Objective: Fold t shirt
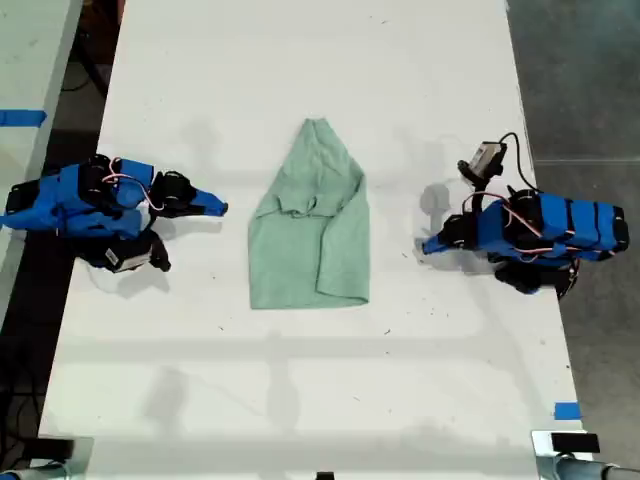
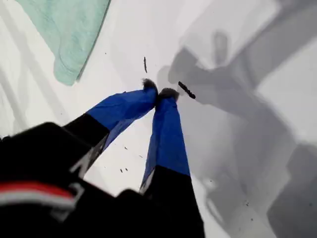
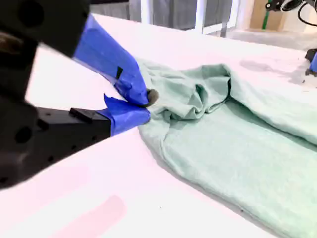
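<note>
Lying on the table: the t shirt (image 1: 312, 222), pale mint green, rumpled and partly folded, sits mid-table (image 1: 300, 60) between the two blue arms, apart from both.
Shirt shape: narrow at the end toward the exterior view's top, wide and straight-edged at the other; a bunched fold crosses its middle.
My first gripper (image 2: 159, 92): tips pressed together with nothing between them, over bare white tabletop; a corner of the shirt (image 2: 69, 29) shows off to one side. In the exterior view it is at the right (image 1: 432, 244), pointing toward the shirt.
My second gripper (image 3: 141, 101): blue tips nearly together; the shirt's crumpled edge (image 3: 198, 99) lies just past them, and no cloth is pinched. In the exterior view it is at the left (image 1: 218, 207).
</note>
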{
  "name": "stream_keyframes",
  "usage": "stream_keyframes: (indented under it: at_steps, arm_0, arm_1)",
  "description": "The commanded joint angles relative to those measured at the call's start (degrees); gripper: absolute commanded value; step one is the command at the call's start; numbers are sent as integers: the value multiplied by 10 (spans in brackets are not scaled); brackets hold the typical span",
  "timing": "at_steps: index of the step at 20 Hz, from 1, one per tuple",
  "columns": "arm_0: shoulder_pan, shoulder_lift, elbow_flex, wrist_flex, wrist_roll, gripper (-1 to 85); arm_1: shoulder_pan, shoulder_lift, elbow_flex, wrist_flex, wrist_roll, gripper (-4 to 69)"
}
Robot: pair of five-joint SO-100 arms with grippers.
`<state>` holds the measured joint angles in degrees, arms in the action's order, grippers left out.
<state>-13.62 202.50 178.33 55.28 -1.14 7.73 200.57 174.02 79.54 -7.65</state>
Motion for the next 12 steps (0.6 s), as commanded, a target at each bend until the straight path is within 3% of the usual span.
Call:
stream_keyframes:
  at_steps: [1, 5, 7, 9, 12]
  arm_0:
    - [34, -140, -141, 15, -30, 0]
    - [32, -333, -250, 25, -21, 0]
    - [43, -471, -318, 38, -25, 168]
    - [64, -592, -371, 31, -33, 202]
    - [101, -704, -374, -33, -72, 204]
  arm_1:
    - [3, 5, 23, 2, -2, 23]
    - [3, 5, 23, 2, -2, 23]
    - [3, 5, 23, 2, -3, 23]
    - [2, 5, 23, 2, -3, 23]
    - [1, 5, 23, 2, -2, 23]
